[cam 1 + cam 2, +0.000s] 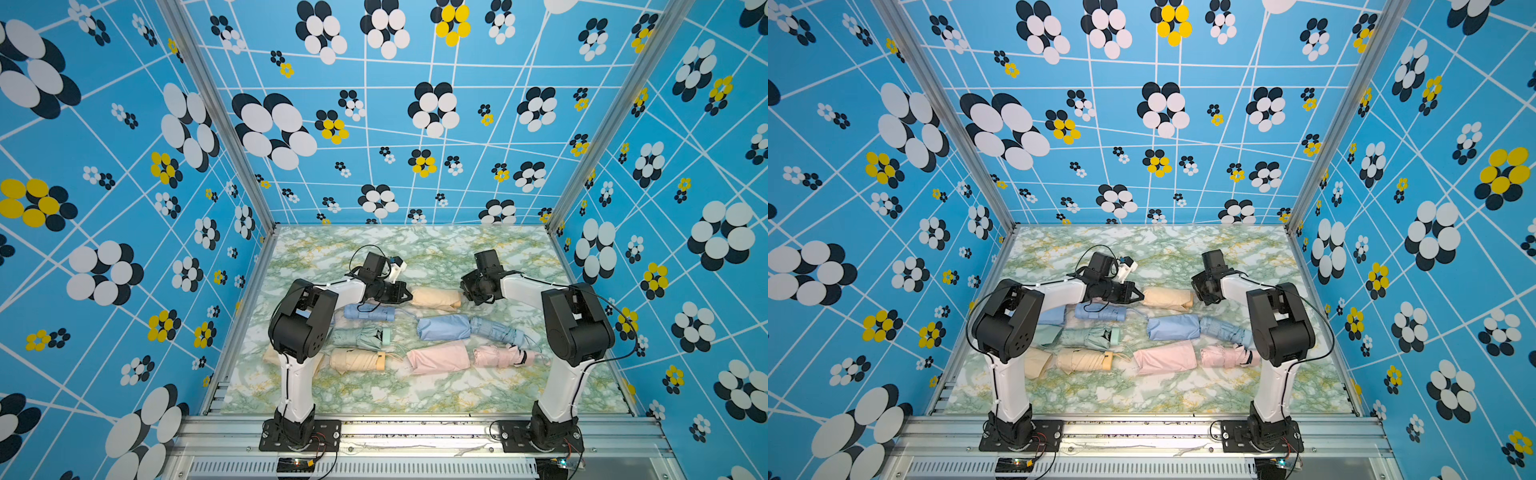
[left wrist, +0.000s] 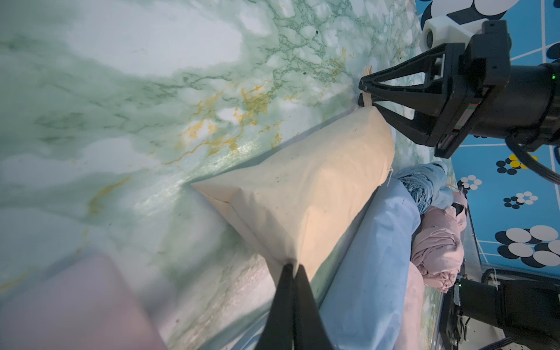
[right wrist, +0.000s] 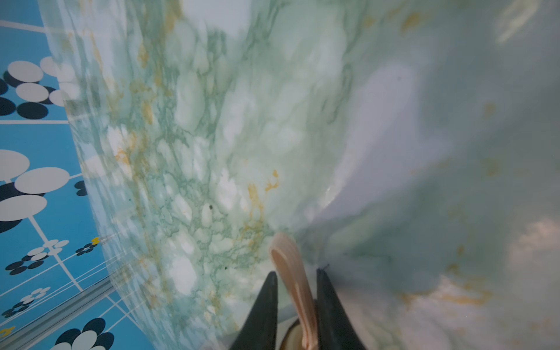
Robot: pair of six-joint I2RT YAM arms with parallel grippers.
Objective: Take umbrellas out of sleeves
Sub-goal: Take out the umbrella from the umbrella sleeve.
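Lying across the far middle of the marbled bench (image 1: 415, 249), a bulging beige sleeve (image 1: 436, 298) is seen between the two arms in a top view. Its closed, seamed end is pinched by the left jaws. In the left wrist view these are pressed together on a corner of the fabric, with no gap left between the black fingertips (image 2: 283, 278).

At the opposite, open end a flat beige wrist cord (image 3: 288, 257) sticks out in a loop. The right jaws are set on either side of that cord. In the right wrist view they are seen a little apart, with a sliver of background visible between one fingertip and the cord, so the cord is not clamped. The umbrella within the sleeve is covered by the fabric and cannot be made out.

Nearer the arm bases, other pieces are laid in rows. A blue umbrella (image 1: 370, 311), a mint umbrella (image 1: 361, 336) and a beige umbrella (image 1: 357, 359) are found bare on the left arm's side, with their handles turned toward the middle. On the right arm's side a blue sleeve (image 1: 444, 327) is met at its end by a second blue umbrella (image 1: 496, 330); whether that one is partly inside cannot be told. A pink sleeve (image 1: 438, 358) is laid just beside a pink umbrella (image 1: 498, 356).
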